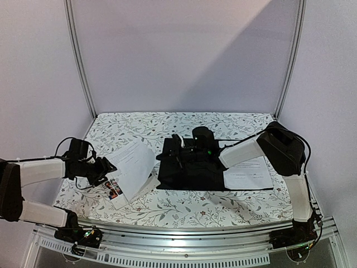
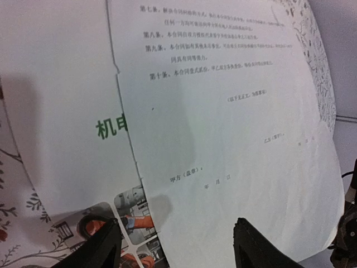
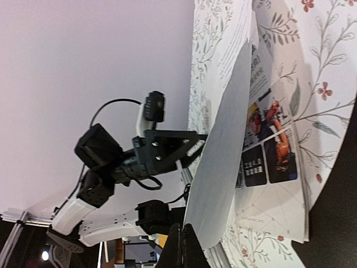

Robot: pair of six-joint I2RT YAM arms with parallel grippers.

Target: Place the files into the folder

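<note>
Top external: files (image 1: 134,161) white, folder (image 1: 189,174) open, blk.

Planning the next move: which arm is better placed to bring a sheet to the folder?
Right. The left hand, open, sits at the loose sheets; the right hand is shut on the printed sheet's edge, beside the folder.

The printed sheet (image 2: 223,139) hides most of the brochure (image 2: 136,215).

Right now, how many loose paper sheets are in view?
3. A white text sheet curled up at left, the photo brochure under it, and one white sheet on the open folder, right side. More may hide beneath.
</note>
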